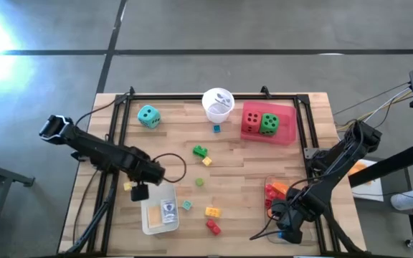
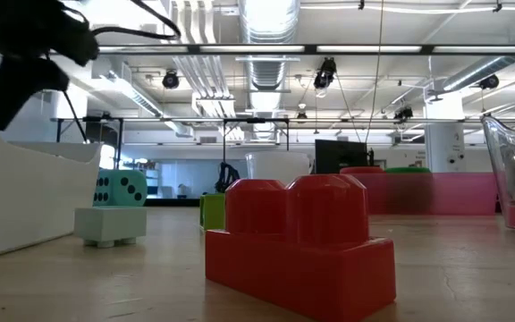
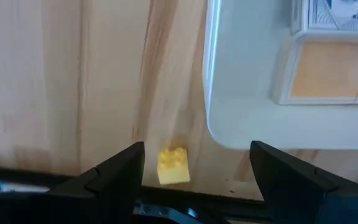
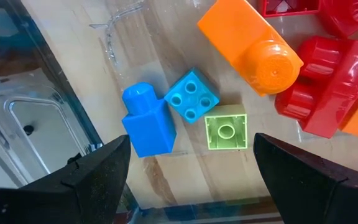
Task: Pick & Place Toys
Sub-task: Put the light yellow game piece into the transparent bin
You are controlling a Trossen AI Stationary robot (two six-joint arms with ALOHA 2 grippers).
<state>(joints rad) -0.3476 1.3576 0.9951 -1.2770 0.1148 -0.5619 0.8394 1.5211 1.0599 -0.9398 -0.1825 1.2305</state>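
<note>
Two arms work the near half of the table (image 1: 249, 154): the left gripper (image 1: 139, 190) hangs with fingers spread over a small yellow brick (image 3: 173, 167) that lies free on the wood just beside the white tray (image 1: 149, 218), where two flat cards (image 1: 168, 210) rest; the right gripper (image 1: 285, 226) hovers at the near right corner, fingers wide and holding nothing, above the clear tray (image 1: 271, 180). On that tray's floor its wrist camera sees a blue brick (image 4: 148, 127), a light blue brick (image 4: 191, 96) touching it, a pale green brick (image 4: 226, 132), an orange brick (image 4: 253, 46) and red bricks (image 4: 328, 81) bunched together. Between the trays lie a red brick (image 1: 213, 227) nearest the front, a yellow-orange brick (image 1: 212, 211) and a small teal brick (image 1: 186, 205). Farther in sit a pale green piece (image 1: 200, 182), a yellow piece (image 1: 206, 161) and a green brick (image 1: 200, 151). Toward the far edge stand a teal die (image 1: 148, 116), a white cup (image 1: 218, 102) with a small blue brick (image 1: 216, 129) near it, and a pink tray (image 1: 287, 129) holding a red die (image 1: 252, 121) and a green die (image 1: 269, 124) side by side
</note>
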